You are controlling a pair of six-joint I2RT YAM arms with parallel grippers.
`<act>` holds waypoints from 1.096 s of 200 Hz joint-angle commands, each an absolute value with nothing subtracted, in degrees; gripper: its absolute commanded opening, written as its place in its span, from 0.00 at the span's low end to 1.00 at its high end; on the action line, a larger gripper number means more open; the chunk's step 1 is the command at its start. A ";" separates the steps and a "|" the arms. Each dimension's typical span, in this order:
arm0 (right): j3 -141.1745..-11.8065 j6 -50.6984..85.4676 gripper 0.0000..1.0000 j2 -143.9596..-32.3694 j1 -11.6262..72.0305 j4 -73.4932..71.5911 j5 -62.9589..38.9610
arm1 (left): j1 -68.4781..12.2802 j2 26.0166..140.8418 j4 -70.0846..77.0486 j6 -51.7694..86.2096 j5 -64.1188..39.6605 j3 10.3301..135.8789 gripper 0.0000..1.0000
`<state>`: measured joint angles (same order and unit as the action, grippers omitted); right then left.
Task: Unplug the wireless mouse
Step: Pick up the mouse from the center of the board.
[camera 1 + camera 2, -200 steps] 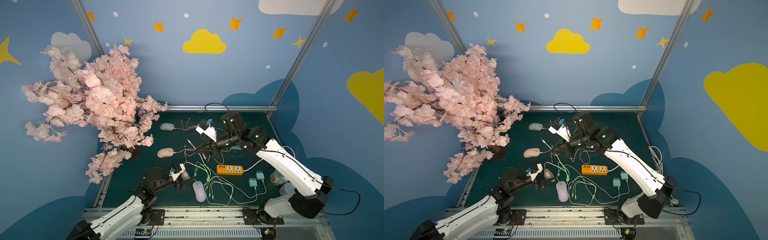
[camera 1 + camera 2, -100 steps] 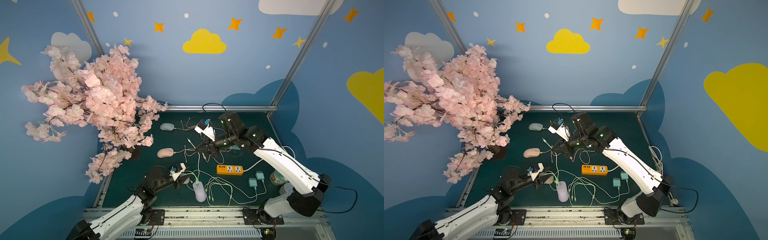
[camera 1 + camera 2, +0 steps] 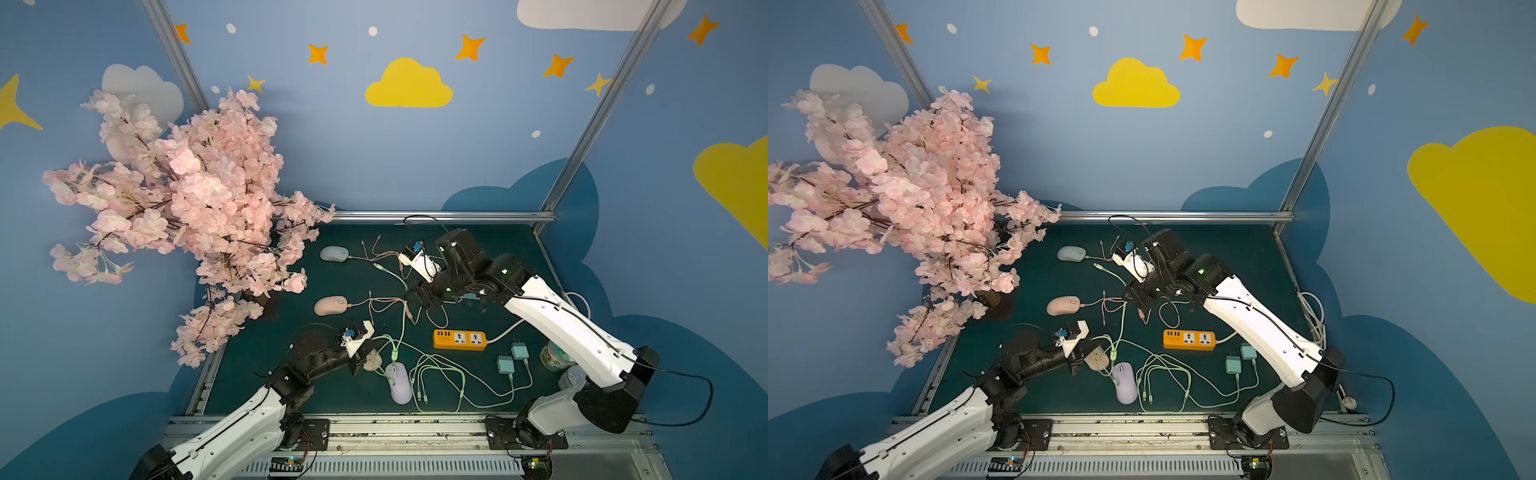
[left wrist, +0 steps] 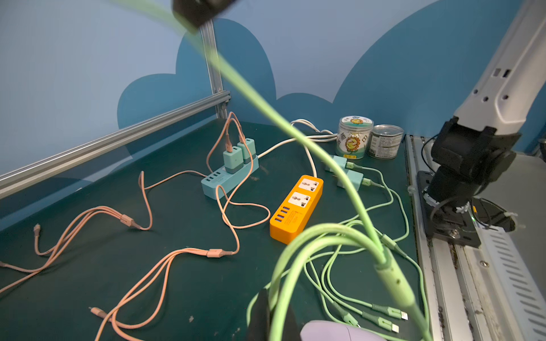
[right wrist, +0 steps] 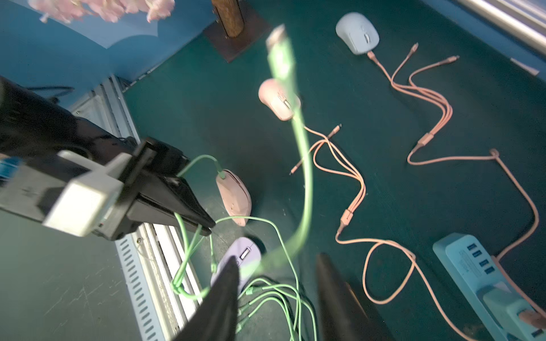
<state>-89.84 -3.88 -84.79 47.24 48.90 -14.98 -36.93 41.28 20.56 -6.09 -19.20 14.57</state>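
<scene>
Four mice are on the green mat (image 3: 515, 239) in both top views. At the near left, the left gripper (image 3: 360, 359) is closed on the green cable (image 3: 404, 324), and the tilted pink mouse (image 3: 374, 362) is just beside it. The right gripper (image 3: 415, 300) hangs farther away, over the middle.

In the left wrist view, the green cable crosses in front of the orange power strip (image 4: 295, 206).

In the right wrist view, the jaws of the right gripper stand apart. The green cable runs between them and is not pinched. A green plug (image 5: 221, 174) sits in the tilted pink mouse.
</scene>
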 commanded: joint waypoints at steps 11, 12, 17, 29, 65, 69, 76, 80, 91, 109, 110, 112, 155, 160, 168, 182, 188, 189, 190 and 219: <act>-82.34 -4.53 0.68 -81.53 47.83 43.91 -30.07 | -37.75 42.37 14.50 -4.40 -14.24 20.46 0.03; -82.17 -4.46 0.68 -81.42 47.82 43.71 -30.59 | -37.82 42.41 14.41 -4.39 -14.15 20.56 0.03; -81.29 -4.32 0.68 -80.89 47.89 42.80 -32.82 | -37.99 42.80 13.97 -4.31 -13.99 21.17 0.03; -79.97 -4.30 0.66 -80.13 48.03 41.63 -37.32 | -38.55 43.78 13.26 -4.30 -13.99 22.41 0.03; -80.82 -4.57 0.59 -81.57 47.99 43.42 -39.62 | -40.73 45.10 12.39 -5.35 -13.83 24.13 0.03; -80.92 -4.35 0.59 -81.77 47.99 43.39 -39.78 | -40.82 45.13 12.35 -5.49 -13.80 24.17 0.03; -81.03 -4.03 0.58 -82.12 47.99 43.41 -40.04 | -41.17 45.10 12.18 -5.62 -13.75 24.27 0.03; -81.10 -3.82 0.58 -82.44 48.03 43.42 -40.23 | -41.16 45.09 12.07 -5.67 -13.80 24.36 0.03; -81.71 -3.87 0.54 -83.62 48.08 44.26 -41.00 | -41.46 44.83 11.80 -5.63 -11.75 24.45 0.03; -82.75 -4.03 0.50 -85.67 48.21 46.13 -40.68 | -41.75 44.39 11.46 -5.63 -11.45 24.51 0.03; -82.73 -4.04 0.50 -85.77 48.19 46.22 -40.60 | -41.75 44.39 11.44 -5.63 -11.44 24.52 0.03; -82.80 -4.04 0.50 -85.95 48.21 46.34 -40.60 | -41.70 44.32 11.43 -5.63 -11.36 24.50 0.03; -83.57 -4.22 0.50 -88.36 49.42 48.56 -38.80 | -41.97 43.35 10.81 -5.23 -10.37 24.60 0.03; -83.77 -4.27 0.49 -88.54 49.69 48.72 -38.24 | -41.91 43.35 10.81 -5.10 -10.53 24.65 0.03; -84.15 -4.24 0.46 -88.76 50.08 48.87 -37.51 | -42.02 43.29 10.81 -5.01 -10.72 24.80 0.03; -84.74 -4.04 0.36 -89.10 50.60 48.86 -36.89 | -42.05 43.24 10.68 -5.06 -10.90 25.01 0.03; -84.96 -4.04 0.31 -89.20 50.75 48.88 -36.68 | -42.09 43.16 10.56 -5.01 -10.90 25.01 0.03; -84.98 -4.00 0.30 -89.20 50.78 48.87 -36.66 | -42.10 43.16 10.55 -5.01 -10.90 25.03 0.03; -84.98 -3.93 0.29 -89.25 50.79 48.87 -36.61 | -42.01 43.15 10.55 -5.01 -10.90 25.04 0.03; -85.98 -3.59 0.00 -89.47 51.06 48.78 -36.01 | -42.12 42.40 10.11 -5.01 -11.07 25.01 0.05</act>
